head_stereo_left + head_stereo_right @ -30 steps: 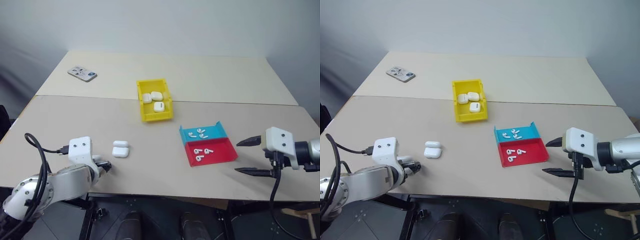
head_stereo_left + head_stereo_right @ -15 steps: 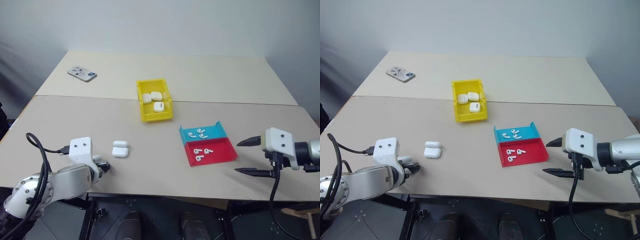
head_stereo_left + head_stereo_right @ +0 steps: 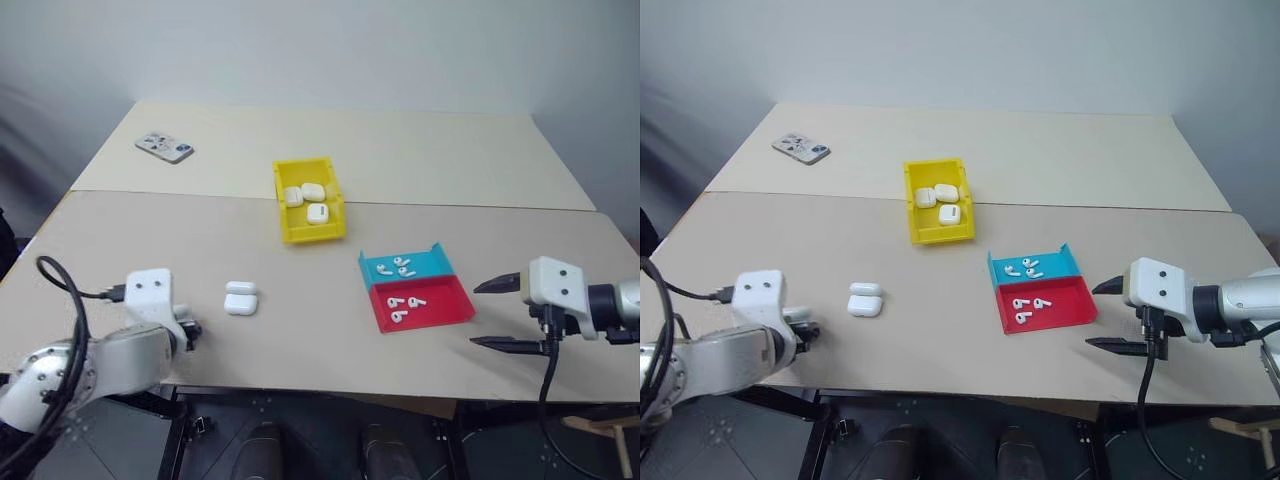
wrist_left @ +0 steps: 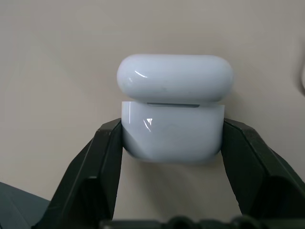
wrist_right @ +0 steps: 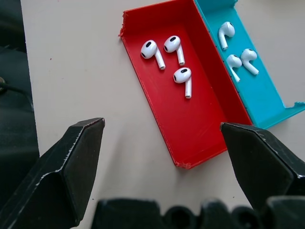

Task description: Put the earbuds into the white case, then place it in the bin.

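The left pincer [image 4: 172, 143] has closed on the white case [image 4: 173, 112], lid open, and lifted it off the tabletop [image 3: 300, 320]. The right pincer [image 5: 162, 157] stays open beside the earbuds [image 5: 167, 57]; loading follows.

- I see a beige table [image 3: 420, 150] carrying a yellow bin [image 3: 309, 231].
- Blue tray [image 3: 425, 266] and red tray [image 3: 440, 306] touch.
- One white case lies near the front; a phone [image 3: 164, 147] far left.

Bare tabletop [image 3: 300, 340] between white case and red tray [image 3: 421, 304]; bin [image 3: 309, 199] well beyond.
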Controlling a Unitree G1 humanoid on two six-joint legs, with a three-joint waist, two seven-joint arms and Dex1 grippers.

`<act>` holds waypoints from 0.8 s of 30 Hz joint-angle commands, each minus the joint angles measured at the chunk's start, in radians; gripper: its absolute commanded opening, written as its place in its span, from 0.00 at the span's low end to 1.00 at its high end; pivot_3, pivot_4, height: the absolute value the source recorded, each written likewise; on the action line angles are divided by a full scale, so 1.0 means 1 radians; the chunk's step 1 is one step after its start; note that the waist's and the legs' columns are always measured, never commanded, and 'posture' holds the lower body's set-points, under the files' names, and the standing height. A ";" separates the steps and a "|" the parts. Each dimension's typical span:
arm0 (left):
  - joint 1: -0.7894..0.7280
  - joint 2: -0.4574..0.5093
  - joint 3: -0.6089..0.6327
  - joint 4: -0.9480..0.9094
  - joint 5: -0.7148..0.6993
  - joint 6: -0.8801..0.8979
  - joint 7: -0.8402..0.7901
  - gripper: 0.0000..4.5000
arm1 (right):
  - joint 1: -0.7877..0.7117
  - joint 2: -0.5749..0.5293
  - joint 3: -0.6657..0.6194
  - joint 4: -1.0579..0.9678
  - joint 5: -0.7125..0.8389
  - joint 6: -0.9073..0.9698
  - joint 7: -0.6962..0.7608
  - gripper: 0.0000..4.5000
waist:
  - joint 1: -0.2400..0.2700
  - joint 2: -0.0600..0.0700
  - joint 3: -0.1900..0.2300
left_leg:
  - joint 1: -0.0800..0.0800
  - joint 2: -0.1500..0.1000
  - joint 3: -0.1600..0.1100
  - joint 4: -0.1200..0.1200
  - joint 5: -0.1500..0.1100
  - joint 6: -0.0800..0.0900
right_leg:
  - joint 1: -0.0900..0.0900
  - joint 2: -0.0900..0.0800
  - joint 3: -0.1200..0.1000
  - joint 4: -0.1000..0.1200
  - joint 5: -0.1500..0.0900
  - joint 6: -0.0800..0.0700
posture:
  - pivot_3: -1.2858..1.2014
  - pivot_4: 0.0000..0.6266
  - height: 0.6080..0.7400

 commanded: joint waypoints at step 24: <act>-0.099 -0.598 0.018 0.151 1.101 -0.769 -2.148 0.62 | -0.235 -0.044 0.047 -0.200 0.021 0.065 -0.035 1.00 | -0.006 0.001 -0.001 | -0.015 0.001 -0.001 -0.008 0.007 -0.008 | -0.014 0.002 -0.001 -0.009 0.006 0.001 | 0.52 0.24 1.00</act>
